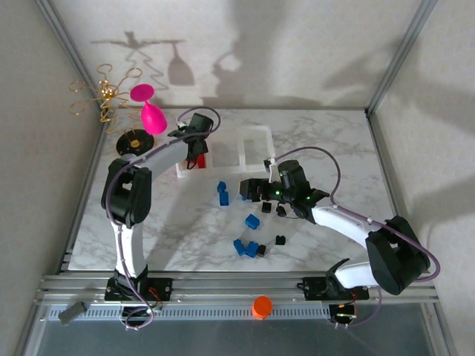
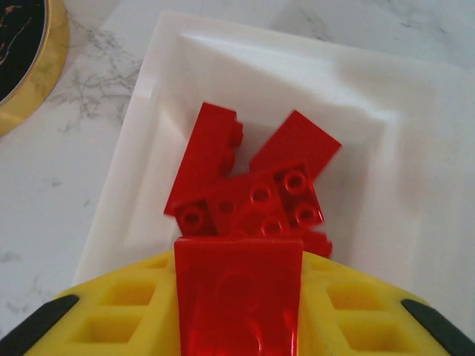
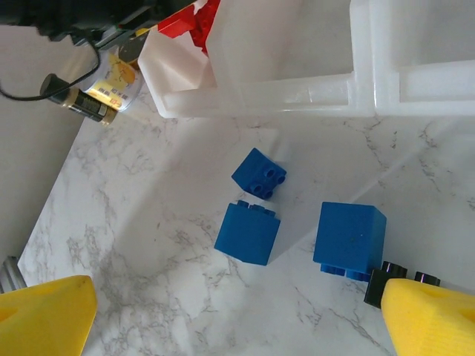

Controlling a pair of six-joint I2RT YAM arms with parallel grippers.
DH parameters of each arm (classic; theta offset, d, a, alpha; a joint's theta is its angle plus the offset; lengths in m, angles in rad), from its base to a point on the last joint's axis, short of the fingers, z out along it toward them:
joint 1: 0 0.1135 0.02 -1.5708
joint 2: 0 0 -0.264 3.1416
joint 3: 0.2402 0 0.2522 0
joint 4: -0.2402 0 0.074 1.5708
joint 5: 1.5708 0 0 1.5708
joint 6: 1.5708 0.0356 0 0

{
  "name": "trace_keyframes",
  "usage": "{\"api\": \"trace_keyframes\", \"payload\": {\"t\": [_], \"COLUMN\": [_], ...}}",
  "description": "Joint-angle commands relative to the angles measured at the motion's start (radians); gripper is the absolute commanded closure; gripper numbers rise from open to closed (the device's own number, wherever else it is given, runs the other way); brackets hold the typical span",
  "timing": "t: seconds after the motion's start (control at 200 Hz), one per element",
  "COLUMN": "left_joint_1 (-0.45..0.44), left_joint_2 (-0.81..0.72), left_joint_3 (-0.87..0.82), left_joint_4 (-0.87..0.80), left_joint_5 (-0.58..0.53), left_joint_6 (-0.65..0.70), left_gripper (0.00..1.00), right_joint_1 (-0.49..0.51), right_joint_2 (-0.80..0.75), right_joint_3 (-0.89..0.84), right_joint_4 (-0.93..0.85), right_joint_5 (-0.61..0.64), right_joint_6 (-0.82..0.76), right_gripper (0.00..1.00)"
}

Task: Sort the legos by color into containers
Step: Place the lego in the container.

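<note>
In the left wrist view my left gripper (image 2: 239, 311) is shut on a red lego (image 2: 237, 278), held just above the leftmost of the containers (image 2: 148, 141). A few more red legos (image 2: 256, 194) lie piled in that bin. From above, the left gripper (image 1: 197, 153) hangs over the left end of the clear row of containers (image 1: 256, 135). My right gripper (image 1: 249, 190) stands open low over the table, its yellow fingertips (image 3: 427, 320) wide apart. Three blue legos (image 3: 249, 232) lie ahead of it, and a small black lego (image 3: 384, 283) is partly hidden behind the right fingertip.
More blue legos (image 1: 245, 247) and tiny black ones (image 1: 280, 239) are scattered mid-table. A dark gold-lidded jar (image 1: 133, 141) stands left of the bins. A pink glass (image 1: 151, 113) and a gold wire ornament (image 1: 104, 93) stand at the back left. An orange cap (image 1: 261, 305) rests on the front rail.
</note>
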Motion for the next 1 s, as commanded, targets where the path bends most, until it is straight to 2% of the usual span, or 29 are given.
{"api": "trace_keyframes", "payload": {"t": [0.0,0.215,0.38,0.681,0.996], "left_joint_1": [0.013,0.023,0.021,-0.018,-0.174], "left_joint_2": [0.058,0.087,0.023,-0.224,-0.433], "left_joint_3": [0.092,0.134,0.122,-0.116,-0.384], "left_joint_4": [0.003,-0.009,-0.033,0.029,0.025], "left_joint_5": [-0.016,0.049,0.064,0.134,0.153], "left_joint_6": [0.046,0.047,0.046,0.001,-0.088], "left_gripper": [0.65,0.51,0.48,0.45,0.42], "right_joint_1": [-0.005,-0.009,-0.017,-0.025,-0.029], "right_joint_2": [0.008,0.014,0.023,0.021,-0.010], "right_joint_3": [0.022,0.036,0.051,0.064,-0.010], "right_joint_4": [0.007,-0.003,-0.008,-0.062,-0.117], "right_joint_5": [0.029,0.026,0.022,0.019,-0.027], "right_joint_6": [0.002,-0.005,-0.016,-0.039,-0.037], "right_gripper": [0.01,0.01,0.01,0.01,0.01]}}
